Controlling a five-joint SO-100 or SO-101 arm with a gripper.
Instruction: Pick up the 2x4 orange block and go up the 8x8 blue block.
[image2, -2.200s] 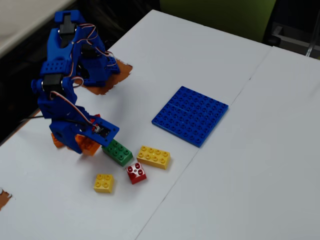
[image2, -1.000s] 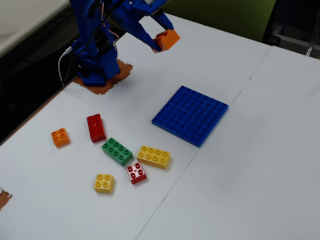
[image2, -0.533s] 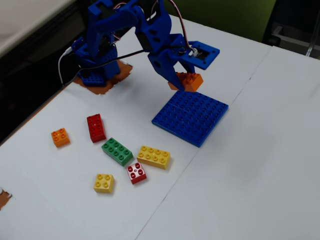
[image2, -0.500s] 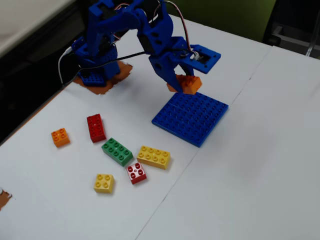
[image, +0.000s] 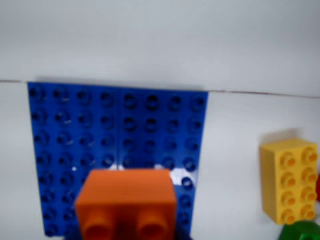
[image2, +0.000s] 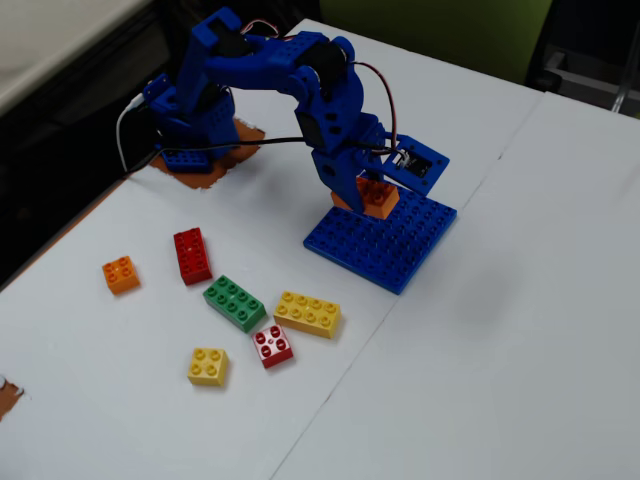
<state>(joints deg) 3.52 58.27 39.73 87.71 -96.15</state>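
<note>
2x4 orange block (image2: 373, 195) held in gripper (image2: 368, 196), jaws closed on it, low over far corner of 8x8 blue block (image2: 385, 238) in fixed view; contact with studs unclear. Wrist view: orange block (image: 126, 202) above blue plate (image: 80, 135). On white table (image2: 500, 330): yellow 2x4 brick (image2: 307, 313), green brick (image2: 235, 303), red brick (image2: 191, 255), small orange brick (image2: 120, 274), well apart from plate.
</note>
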